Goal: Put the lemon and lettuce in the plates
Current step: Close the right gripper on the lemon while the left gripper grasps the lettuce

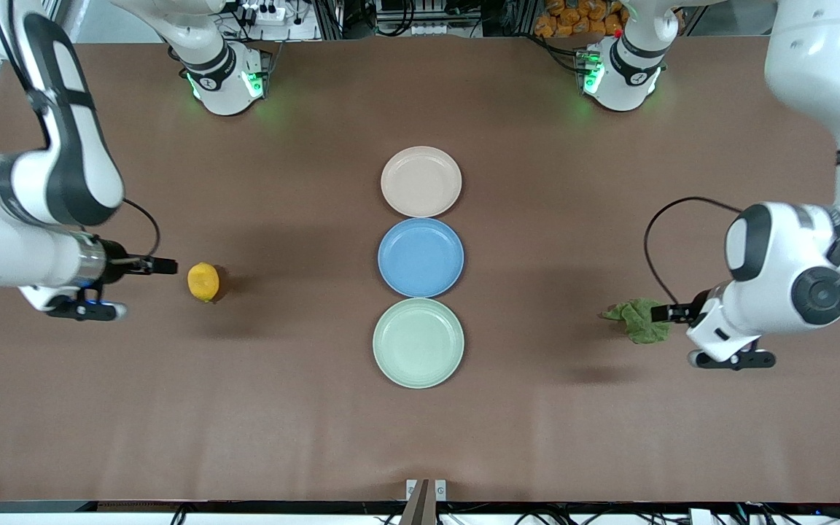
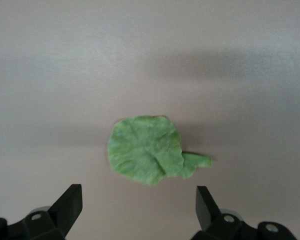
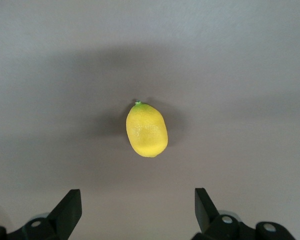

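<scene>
The right gripper (image 3: 137,210) hangs spread over the lemon (image 1: 203,281) at the plates' (image 1: 421,181) nine o'clock, the left gripper (image 2: 139,207) spread over the lettuce (image 1: 637,319) at three.

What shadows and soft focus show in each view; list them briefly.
Front view: soft shadows lie on the table beside the lemon and near the lettuce; green base lights glow at the top. Left wrist view: a broad shadow band lies above the slightly soft lettuce. Right wrist view: a dark halo surrounds the lemon.
</scene>
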Robot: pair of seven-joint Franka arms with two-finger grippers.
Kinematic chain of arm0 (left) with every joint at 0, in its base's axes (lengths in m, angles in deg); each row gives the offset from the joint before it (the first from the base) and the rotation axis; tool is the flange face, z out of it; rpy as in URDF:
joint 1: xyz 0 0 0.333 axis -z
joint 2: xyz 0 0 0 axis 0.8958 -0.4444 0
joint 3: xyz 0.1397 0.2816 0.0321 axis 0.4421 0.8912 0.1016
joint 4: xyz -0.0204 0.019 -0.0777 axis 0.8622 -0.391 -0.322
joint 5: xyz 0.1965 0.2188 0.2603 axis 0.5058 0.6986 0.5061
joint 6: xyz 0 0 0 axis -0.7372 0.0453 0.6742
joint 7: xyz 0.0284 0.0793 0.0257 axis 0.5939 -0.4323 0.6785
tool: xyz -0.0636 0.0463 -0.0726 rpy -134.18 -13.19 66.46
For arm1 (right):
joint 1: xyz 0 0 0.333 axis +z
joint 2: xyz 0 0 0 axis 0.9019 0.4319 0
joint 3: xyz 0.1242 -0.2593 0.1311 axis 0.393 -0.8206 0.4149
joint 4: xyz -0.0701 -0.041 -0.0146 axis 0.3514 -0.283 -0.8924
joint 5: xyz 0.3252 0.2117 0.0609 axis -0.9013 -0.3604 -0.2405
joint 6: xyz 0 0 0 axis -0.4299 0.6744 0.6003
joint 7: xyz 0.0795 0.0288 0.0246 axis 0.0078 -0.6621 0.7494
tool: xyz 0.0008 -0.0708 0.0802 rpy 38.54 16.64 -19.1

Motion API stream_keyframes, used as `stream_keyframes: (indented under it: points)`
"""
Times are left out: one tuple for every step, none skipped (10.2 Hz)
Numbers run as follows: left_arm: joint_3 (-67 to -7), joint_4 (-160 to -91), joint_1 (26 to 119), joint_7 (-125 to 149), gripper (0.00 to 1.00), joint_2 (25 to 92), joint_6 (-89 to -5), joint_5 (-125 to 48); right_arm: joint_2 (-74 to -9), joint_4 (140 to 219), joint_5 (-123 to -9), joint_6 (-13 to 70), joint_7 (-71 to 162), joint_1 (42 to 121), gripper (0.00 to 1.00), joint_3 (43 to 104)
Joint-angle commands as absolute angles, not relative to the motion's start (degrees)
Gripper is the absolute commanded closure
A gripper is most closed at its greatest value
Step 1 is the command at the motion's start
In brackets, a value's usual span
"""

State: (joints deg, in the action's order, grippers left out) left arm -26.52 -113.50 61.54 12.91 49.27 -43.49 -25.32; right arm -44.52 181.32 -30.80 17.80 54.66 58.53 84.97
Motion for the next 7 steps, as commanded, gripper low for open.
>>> stream_keyframes:
  points:
    - [-26.6,-114.2,61.5,13.7,0.0,46.0,-46.3,-28.6,-42.4,184.1,-31.7,24.0,54.4,58.6,0.0,85.1]
    - [-26.5,-115.1,61.6,13.8,0.0,45.2,-47.8,-28.6,-41.3,187.1,-31.5,29.8,54.1,58.1,0.0,85.1]
    - [-26.6,-115.5,61.3,13.8,0.0,44.4,-48.4,-28.6,-40.5,189.0,-31.5,33.8,53.9,58.3,0.0,85.1]
    - [-26.6,-115.8,61.2,13.8,0.0,43.7,-49.0,-28.7,-40.1,189.8,-31.5,34.8,53.9,58.3,0.0,85.1]
    - [-26.5,-116.1,61.2,14.1,0.0,43.2,-49.2,-28.7,-39.4,190.6,-31.5,34.9,53.9,58.1,0.0,85.1]
    - [-26.5,-116.8,61.2,14.4,0.0,43.1,-49.6,-28.7,-38.3,191.6,-31.5,36.4,53.8,58.2,0.0,85.1]
    - [-26.5,-117.5,61.2,14.8,0.0,42.5,-50.5,-28.7,-37.9,193.0,-31.4,38.6,53.7,58.1,0.0,85.1]
